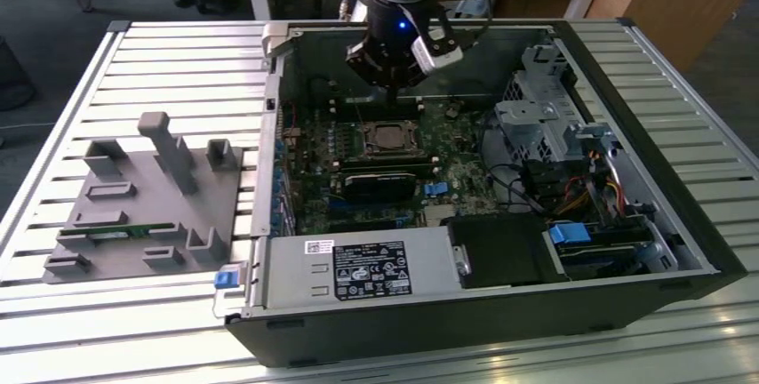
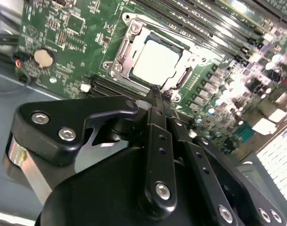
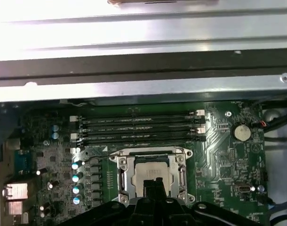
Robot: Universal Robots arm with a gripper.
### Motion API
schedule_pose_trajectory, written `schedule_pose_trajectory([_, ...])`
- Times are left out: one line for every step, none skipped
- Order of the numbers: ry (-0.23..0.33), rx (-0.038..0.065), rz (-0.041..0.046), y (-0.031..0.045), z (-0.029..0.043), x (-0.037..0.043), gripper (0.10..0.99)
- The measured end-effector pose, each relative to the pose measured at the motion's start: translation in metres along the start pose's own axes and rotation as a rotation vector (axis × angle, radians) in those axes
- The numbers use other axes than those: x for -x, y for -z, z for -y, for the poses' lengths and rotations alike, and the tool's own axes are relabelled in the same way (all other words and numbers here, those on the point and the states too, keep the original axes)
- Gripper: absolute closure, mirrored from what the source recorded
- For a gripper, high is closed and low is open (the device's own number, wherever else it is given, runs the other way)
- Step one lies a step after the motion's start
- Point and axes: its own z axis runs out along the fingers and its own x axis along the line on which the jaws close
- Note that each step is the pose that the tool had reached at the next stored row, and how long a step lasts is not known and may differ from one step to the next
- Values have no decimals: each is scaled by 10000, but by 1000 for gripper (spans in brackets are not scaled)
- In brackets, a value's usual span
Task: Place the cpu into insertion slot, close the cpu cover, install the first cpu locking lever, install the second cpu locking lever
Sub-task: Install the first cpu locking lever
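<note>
The cpu lies flat in the insertion slot on the green motherboard, its pale metal face up. The silver cpu cover lies down around it as a frame, with the chip showing through its window. In the first wrist view the cpu and the cpu cover sit just beyond my fingertips. My gripper hovers at the edge of the socket with its two thin black fingers pressed together and nothing between them. From the exterior view, the gripper hangs just above and behind the socket.
The open computer case walls in the board. Memory slots run beside the socket, with a coin battery nearby. A long black block, the power supply and a drive cage surround the area. A grey fixture stands on the slatted table.
</note>
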Motion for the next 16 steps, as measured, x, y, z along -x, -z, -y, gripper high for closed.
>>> schedule_pose_trajectory([36, 0, -2, 0, 1, -21, 969])
schedule_pose_trajectory([46, -1, -3, 0, 3, -51, 969])
schedule_pose_trajectory([46, -1, -3, 0, 6, -87, 969])
schedule_pose_trajectory([46, 2, -4, -1, 8, -123, 969])
schedule_pose_trajectory([46, 5, -4, -1, 10, -159, 969])
schedule_pose_trajectory([46, 8, -3, -2, 12, -192, 969])
schedule_pose_trajectory([45, 8, -3, -2, 14, -222, 969])
schedule_pose_trajectory([46, 7, -4, -2, 16, -247, 969])
schedule_pose_trajectory([45, 9, -3, -3, 17, -277, 969])
schedule_pose_trajectory([46, 8, -3, -3, 18, -292, 969])
schedule_pose_trajectory([46, 8, -4, -3, 20, -308, 969])
schedule_pose_trajectory([45, 7, -4, -3, 21, -328, 969])
schedule_pose_trajectory([46, 8, -3, -3, 23, -351, 969])
schedule_pose_trajectory([46, 8, -3, -4, 24, -372, 969])
schedule_pose_trajectory([46, 8, -4, -5, 25, -392, 969])
schedule_pose_trajectory([46, 8, -4, -6, 27, -414, 969])
